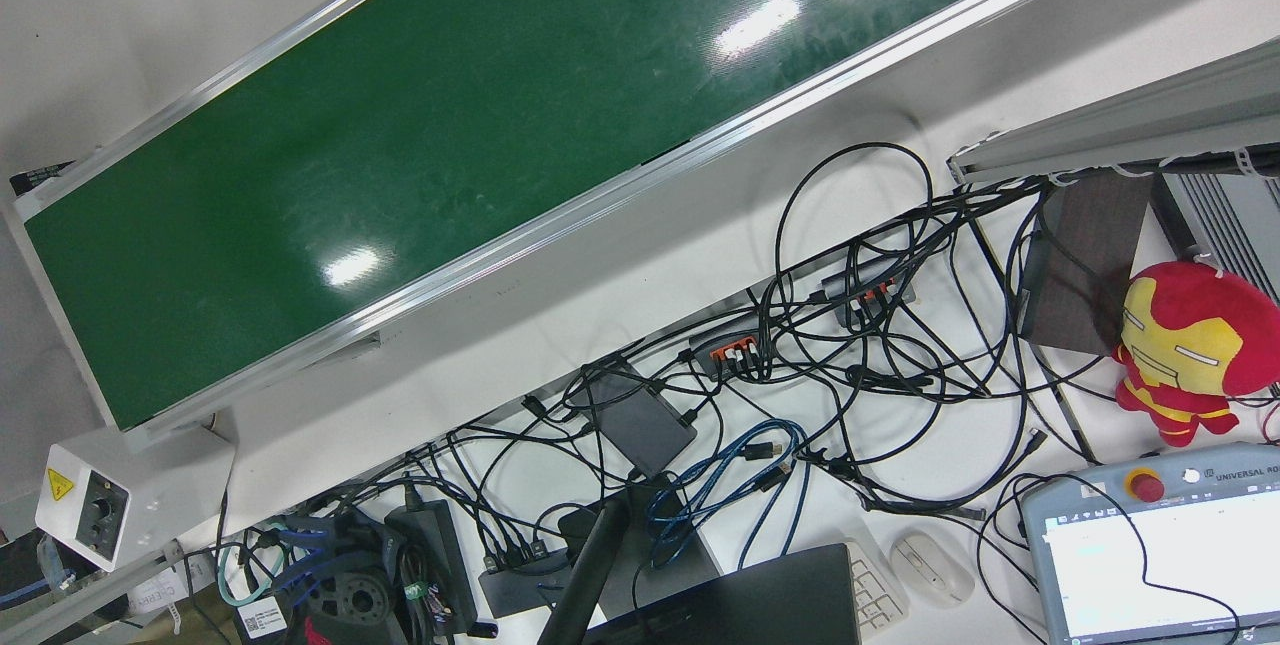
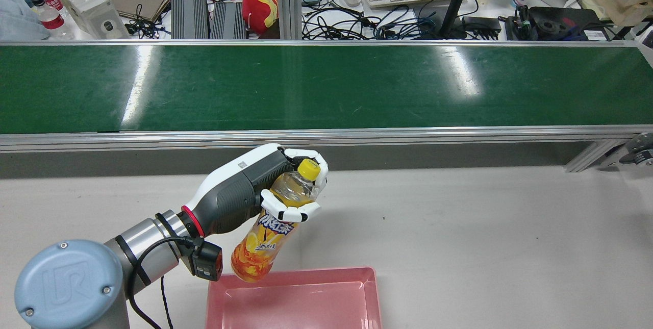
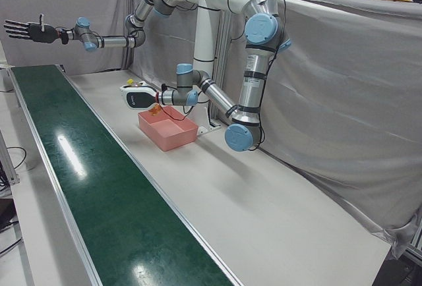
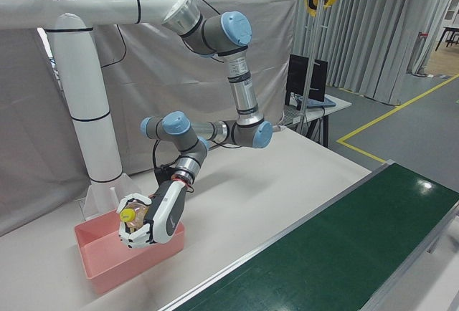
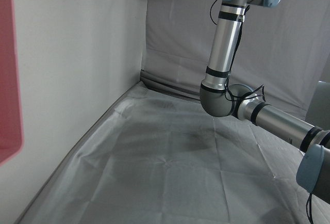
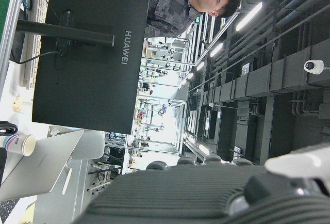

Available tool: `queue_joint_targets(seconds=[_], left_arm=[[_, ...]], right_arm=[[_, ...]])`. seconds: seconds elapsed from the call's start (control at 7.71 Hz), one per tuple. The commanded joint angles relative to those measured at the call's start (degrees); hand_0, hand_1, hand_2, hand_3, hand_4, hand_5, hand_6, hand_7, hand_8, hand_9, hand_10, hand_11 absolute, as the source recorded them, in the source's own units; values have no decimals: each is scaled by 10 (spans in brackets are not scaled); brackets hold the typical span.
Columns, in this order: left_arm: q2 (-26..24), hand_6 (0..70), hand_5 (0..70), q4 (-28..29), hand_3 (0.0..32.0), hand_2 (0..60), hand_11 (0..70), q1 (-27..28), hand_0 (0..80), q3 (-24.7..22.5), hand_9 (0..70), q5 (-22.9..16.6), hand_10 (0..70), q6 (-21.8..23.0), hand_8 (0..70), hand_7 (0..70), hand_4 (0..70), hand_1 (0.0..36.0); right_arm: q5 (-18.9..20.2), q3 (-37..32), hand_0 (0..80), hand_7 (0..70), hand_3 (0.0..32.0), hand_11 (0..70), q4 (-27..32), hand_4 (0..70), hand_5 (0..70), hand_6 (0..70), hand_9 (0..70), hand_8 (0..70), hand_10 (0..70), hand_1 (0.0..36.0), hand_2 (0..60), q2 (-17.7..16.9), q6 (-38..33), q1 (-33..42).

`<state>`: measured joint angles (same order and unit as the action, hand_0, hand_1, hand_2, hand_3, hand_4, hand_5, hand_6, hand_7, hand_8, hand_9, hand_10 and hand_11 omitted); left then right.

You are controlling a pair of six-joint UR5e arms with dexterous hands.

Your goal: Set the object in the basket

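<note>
Left hand (image 2: 285, 186) clamped round orange drink bottle (image 2: 265, 232), bottle tilted above pink basket's (image 2: 367, 298) far corner, right hand (image 3: 26, 31) raised high, fingers spread, gripping nothing

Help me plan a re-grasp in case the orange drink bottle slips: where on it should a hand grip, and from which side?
Judging by its shape, grip the bottle around the narrower shoulder below the yellow cap, from the side, fingers wrapping round it. The left hand holds it so now, tilted over the pink basket.
</note>
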<state>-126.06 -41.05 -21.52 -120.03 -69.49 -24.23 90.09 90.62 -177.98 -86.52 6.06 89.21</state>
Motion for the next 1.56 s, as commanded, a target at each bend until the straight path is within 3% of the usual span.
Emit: queue_joint_targets(seconds=[0.0, 0.26, 0.39, 0.52, 0.65, 0.78, 0.91, 1.04, 1.3, 1.43], left_arm=[[5, 604, 700, -4, 0, 600, 700, 68, 531, 8, 700, 5, 658, -29, 700, 593, 435, 213], [18, 593, 700, -4, 0, 590, 700, 106, 520, 34, 700, 4, 621, -31, 699, 582, 403, 191], [27, 580, 700, -3, 0, 554, 700, 121, 524, 48, 700, 3, 585, -31, 674, 565, 396, 190], [40, 503, 700, -3, 0, 450, 700, 123, 528, 45, 700, 0, 507, -29, 590, 482, 357, 184], [41, 339, 700, -13, 0, 175, 599, 122, 504, 39, 588, -3, 423, -28, 468, 355, 279, 116], [41, 171, 616, -31, 0, 7, 476, 123, 492, 31, 436, -3, 330, -28, 338, 234, 203, 83], [41, 98, 553, -63, 0, 0, 409, 119, 496, -3, 320, -3, 276, -28, 244, 163, 139, 69], [43, 60, 547, -114, 0, 0, 369, 119, 503, -45, 247, -3, 246, -30, 187, 129, 83, 74], [55, 3, 475, -121, 0, 0, 317, 115, 494, -82, 190, -3, 210, -30, 155, 61, 11, 74], [55, 0, 419, -121, 0, 0, 276, 113, 504, -91, 185, -3, 181, -30, 150, 45, 23, 82]], right_arm=[[0, 0, 0, 0, 0, 0, 0, 0, 0, 0, 0, 0, 0, 0, 0, 0, -1, 0], [0, 0, 0, 0, 0, 0, 0, 0, 0, 0, 0, 0, 0, 0, 0, 0, 0, 0], [0, 0, 0, 0, 0, 0, 0, 0, 0, 0, 0, 0, 0, 0, 0, 0, 0, 0], [0, -1, 0, 0, 0, 0, 0, 0, 0, 0, 0, 0, 0, 0, 0, 0, 0, 0], [0, -1, 0, 0, 0, 0, 0, 0, 0, 0, 0, 0, 0, 0, 0, 0, 0, 0], [0, -1, 0, 0, 0, 0, 0, 0, 0, 0, 0, 0, 0, 0, 0, 0, 0, 0], [0, -1, 0, 0, 0, 0, 0, 0, 0, 0, 0, 0, 0, 0, 0, 0, 0, 0], [0, -1, 0, 0, 0, 0, 0, 0, 0, 0, 0, 0, 0, 0, 0, 0, 0, 0], [0, -1, 0, 0, 0, 0, 0, 0, 0, 0, 0, 0, 0, 0, 0, 0, 0, 0], [0, -1, 0, 0, 0, 0, 0, 0, 0, 0, 0, 0, 0, 0, 0, 0, 0, 0]])
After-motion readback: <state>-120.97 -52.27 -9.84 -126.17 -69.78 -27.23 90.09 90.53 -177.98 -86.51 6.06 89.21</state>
